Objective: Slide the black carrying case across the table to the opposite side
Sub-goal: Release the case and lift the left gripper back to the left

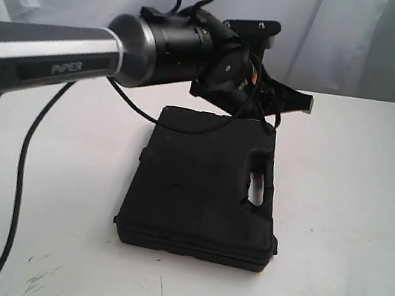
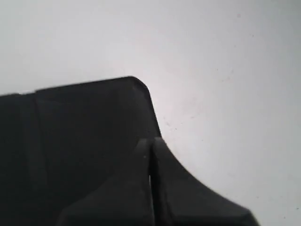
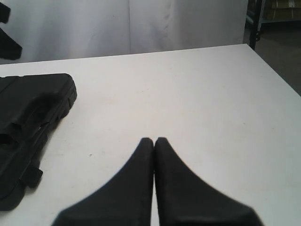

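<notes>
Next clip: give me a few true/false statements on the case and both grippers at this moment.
1. The black carrying case lies flat on the table. True.
2. The left gripper is spread wide. False: its fingers are pressed together, at a corner of the case.
3. The right gripper grips the case's handle. False: it is shut over bare table, apart from the case.
4. Nothing holds the handle. True.

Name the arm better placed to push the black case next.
Left. The left pincer, shut, is over the black case's corner; the right pincer, also shut, is over the table, apart from the case.
</notes>
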